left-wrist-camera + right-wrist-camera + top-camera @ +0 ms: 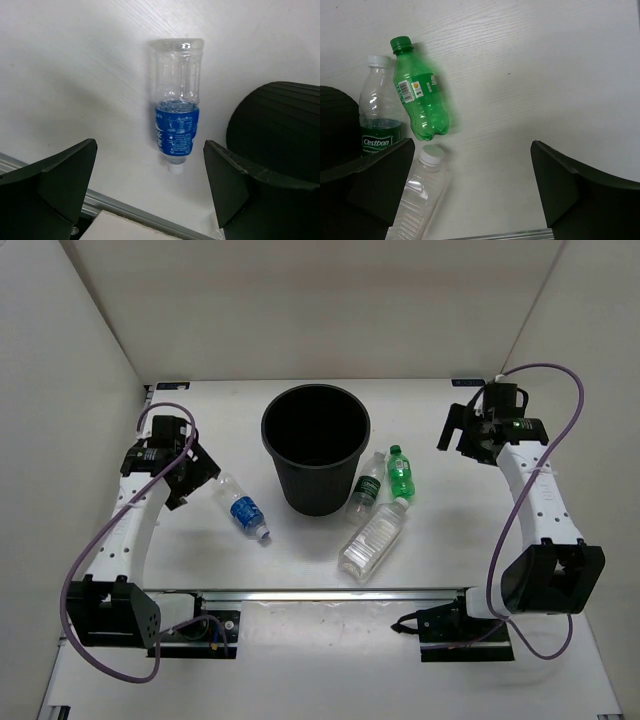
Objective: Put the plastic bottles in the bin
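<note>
All four plastic bottles lie on their sides on the white worktop (450, 530), outside the black bin (312, 490), which stands upright and open-mouthed at the middle, toward the far edge. The blue-label bottle (243, 507) lies alone on the bin's left, its cap pointing to the near edge. The other three cluster on the bin's right. The dark-green-label bottle (366, 490) is just beside the bin's wall, and the green bottle (402, 472) lies next to it with its cap toward the far edge. The larger ribbed bottle (374, 538) lies closer to the near edge. The left gripper (197, 483) hangs by the left edge near the blue-label bottle, jaws spread wide and holding nothing. The right gripper (450, 432) hangs toward the far right corner, likewise released and empty, facing the cluster of three.
</note>
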### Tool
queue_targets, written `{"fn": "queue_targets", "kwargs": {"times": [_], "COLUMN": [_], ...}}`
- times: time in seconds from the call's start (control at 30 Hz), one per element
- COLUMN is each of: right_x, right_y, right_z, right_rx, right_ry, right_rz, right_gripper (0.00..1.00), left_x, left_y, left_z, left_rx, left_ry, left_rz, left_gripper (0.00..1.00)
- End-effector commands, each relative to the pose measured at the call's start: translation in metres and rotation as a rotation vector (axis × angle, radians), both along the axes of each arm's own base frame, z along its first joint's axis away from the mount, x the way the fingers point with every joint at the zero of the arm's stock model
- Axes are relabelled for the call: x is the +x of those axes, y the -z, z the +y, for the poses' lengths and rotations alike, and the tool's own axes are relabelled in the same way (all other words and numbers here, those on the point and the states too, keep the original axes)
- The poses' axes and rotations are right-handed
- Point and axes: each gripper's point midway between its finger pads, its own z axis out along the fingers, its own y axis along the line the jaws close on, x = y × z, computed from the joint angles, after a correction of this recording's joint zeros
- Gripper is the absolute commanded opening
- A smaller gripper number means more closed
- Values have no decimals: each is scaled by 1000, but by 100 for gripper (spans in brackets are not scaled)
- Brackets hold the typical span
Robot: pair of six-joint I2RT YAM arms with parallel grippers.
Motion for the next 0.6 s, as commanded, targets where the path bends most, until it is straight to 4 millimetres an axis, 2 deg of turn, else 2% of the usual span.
{"fn": "queue_targets", "kwargs": {"times": [0.0, 0.13, 0.17, 0.23, 0.27, 0.57], "right_x": [5, 1, 2, -2, -3, -17], "right_y": [-25, -17, -22, -17, -16, 5], "right_z": [-2, 4, 12, 15, 16, 14], "right_rx": [-68, -39, -33, -28, -24, 2], "right_ry": [2, -22, -44, -51, -51, -21], "right_rz": [-81, -91, -121, -121, -120, -68], "right_gripper": [99, 99, 100, 99, 99, 99], "left_x": [-15, -24, -29, -22, -26, -12], "left_y": [12, 38, 48, 54, 61, 87], "left_z": [8, 3, -3, -9, -10, -7], "left_rx": [57, 40, 12, -21, -14, 73], "left_ry": [-40, -39, -24, -36, -42, -84], "left_rz": [60, 82, 101, 84, 102, 156], "left_gripper": [99, 98, 99, 99, 99, 99]}}
